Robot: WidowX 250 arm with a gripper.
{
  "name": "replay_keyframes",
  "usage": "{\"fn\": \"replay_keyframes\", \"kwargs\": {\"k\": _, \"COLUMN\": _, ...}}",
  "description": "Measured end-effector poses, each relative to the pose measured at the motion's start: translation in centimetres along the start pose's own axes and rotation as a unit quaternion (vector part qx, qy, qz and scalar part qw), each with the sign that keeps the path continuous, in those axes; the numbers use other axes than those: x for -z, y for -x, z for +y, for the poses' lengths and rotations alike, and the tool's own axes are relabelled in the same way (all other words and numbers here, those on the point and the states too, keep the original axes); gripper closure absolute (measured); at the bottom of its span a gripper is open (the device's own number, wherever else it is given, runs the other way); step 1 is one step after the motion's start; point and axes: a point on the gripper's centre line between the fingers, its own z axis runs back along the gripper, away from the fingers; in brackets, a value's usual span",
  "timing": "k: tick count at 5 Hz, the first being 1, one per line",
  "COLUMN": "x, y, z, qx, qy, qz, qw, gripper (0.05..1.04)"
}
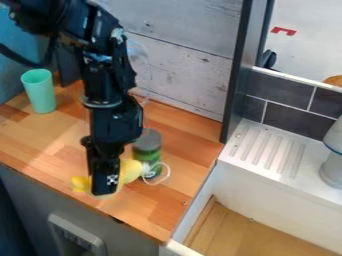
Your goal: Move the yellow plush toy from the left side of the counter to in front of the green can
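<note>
The yellow thing [127, 170], probably light and soft, lies near eight o'clock from the green jar [147, 154], best gripped at its middle, beside the tool [105, 188]; whether this is spread or pinching, one cannot tell.

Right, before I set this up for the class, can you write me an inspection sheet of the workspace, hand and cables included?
Surface: wooden counter, striped with lighter and darker boards.
Item at the hand: yellow object with a white cord loop; contact unclear.
Clutter: turquoise cup, upright; green jar with grey lid, upright.
Hand: low, in front of the yellow object.
Cables: black cable beside the arm.
Surroundings: plank wall, ribbed white drainboard.
</note>
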Motion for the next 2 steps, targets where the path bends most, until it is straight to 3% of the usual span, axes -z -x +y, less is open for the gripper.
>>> {"fn": "replay_keyframes", "kwargs": {"k": 1, "x": 1.7, "y": -0.9, "z": -0.4, "qx": 0.018, "qy": 0.000, "qz": 0.006, "qw": 0.9998, "gripper": 0.639}}
{"fn": "replay_keyframes", "kwargs": {"k": 2, "x": 3.4, "y": -1.8, "z": -0.3, "qx": 0.006, "qy": -0.028, "qz": -0.020, "qw": 0.9994, "gripper": 0.639}}
